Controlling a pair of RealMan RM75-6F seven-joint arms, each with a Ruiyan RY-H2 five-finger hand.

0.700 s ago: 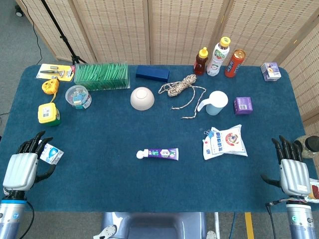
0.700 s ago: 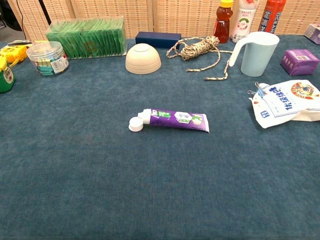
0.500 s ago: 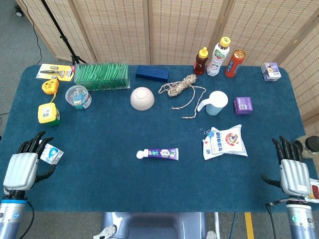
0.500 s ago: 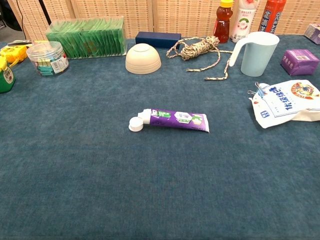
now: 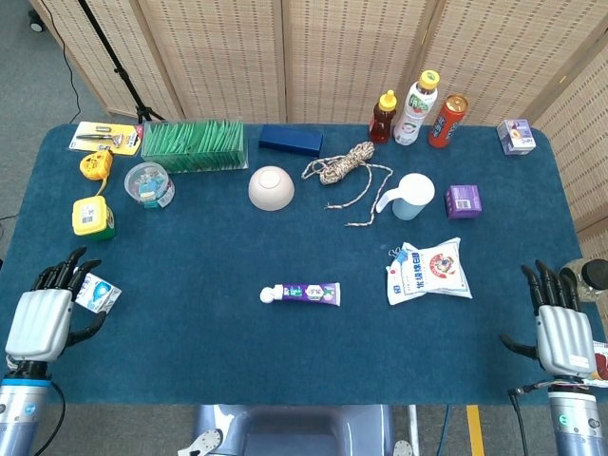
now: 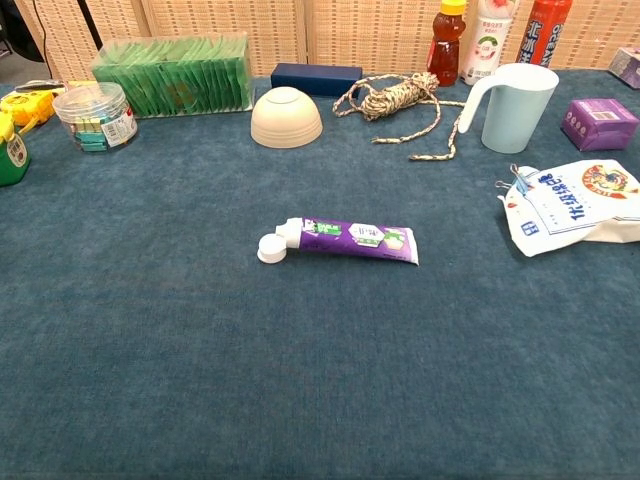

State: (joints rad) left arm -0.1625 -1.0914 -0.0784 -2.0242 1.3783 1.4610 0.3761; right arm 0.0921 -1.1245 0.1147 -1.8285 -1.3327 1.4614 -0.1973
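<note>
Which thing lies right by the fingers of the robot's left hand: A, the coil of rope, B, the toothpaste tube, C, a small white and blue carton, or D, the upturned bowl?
C: in the head view the small white and blue carton lies at the fingers of the left hand, near the table's left edge.

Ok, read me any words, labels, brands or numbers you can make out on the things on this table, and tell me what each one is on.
No text reads in full.
White snack bag: large blue Chinese characters, too blurred to quote.
Purple toothpaste tube: label print too small.
Orange can: vertical white lettering, cropped and blurred.
Clear jar: label unreadable.
Small white packet beside the left hand: print too small.
</note>
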